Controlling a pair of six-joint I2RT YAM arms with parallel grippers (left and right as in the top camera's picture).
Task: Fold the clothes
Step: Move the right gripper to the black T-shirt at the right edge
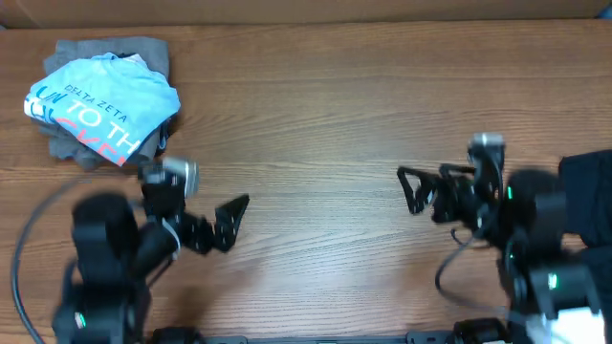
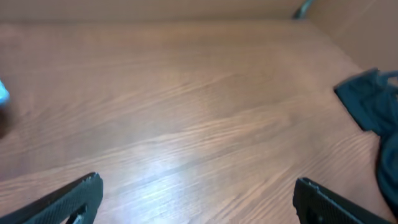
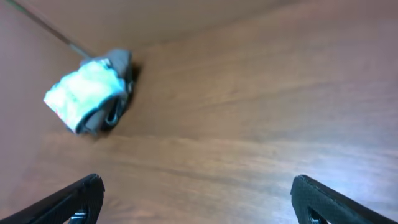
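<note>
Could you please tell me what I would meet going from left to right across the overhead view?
The light blue printed shirt → left end effector, open → right end effector, open → black T-shirt at the right edge.

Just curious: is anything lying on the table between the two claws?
No, only bare wooden table lies between the left claw and the right claw, seen from overhead.
</note>
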